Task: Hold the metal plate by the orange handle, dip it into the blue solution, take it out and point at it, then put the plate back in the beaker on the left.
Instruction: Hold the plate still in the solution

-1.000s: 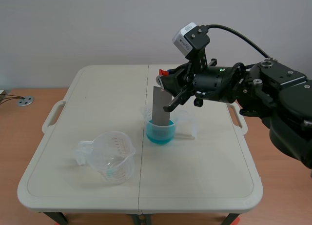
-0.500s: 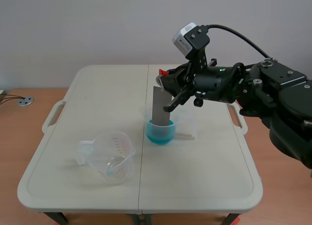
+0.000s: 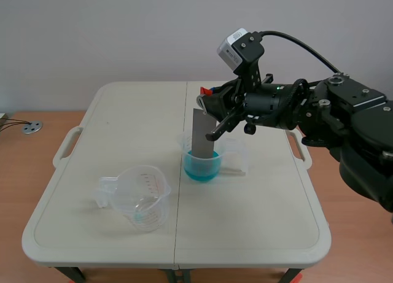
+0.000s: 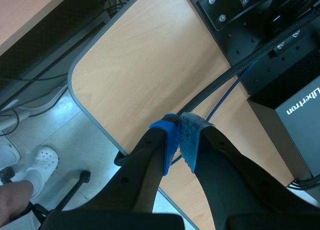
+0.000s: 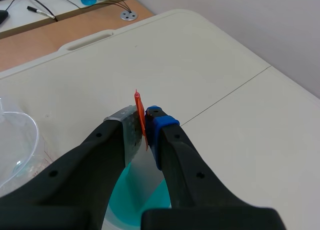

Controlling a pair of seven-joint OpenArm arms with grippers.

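Observation:
My right gripper point(image 3: 207, 102) is shut on the orange handle point(image 5: 140, 117) of the grey metal plate point(image 3: 202, 132). The plate stands upright with its lower end in the blue solution of the small beaker point(image 3: 202, 164) at the table's middle. In the right wrist view the handle sits pinched between my fingertips, with the solution point(image 5: 142, 200) below them. An empty clear beaker point(image 3: 142, 198) with a handle stands at the front left of the table. My left gripper point(image 4: 179, 140) is shut on nothing, off the table over a wooden desk; it does not appear in the scene view.
The white folding table point(image 3: 110, 123) has a centre seam. The clear handle of the blue beaker points right. In the left wrist view a black box point(image 4: 295, 85) and cables point(image 4: 235, 73) lie on the desk, and a person's white shoe point(image 4: 42, 160) is on the floor.

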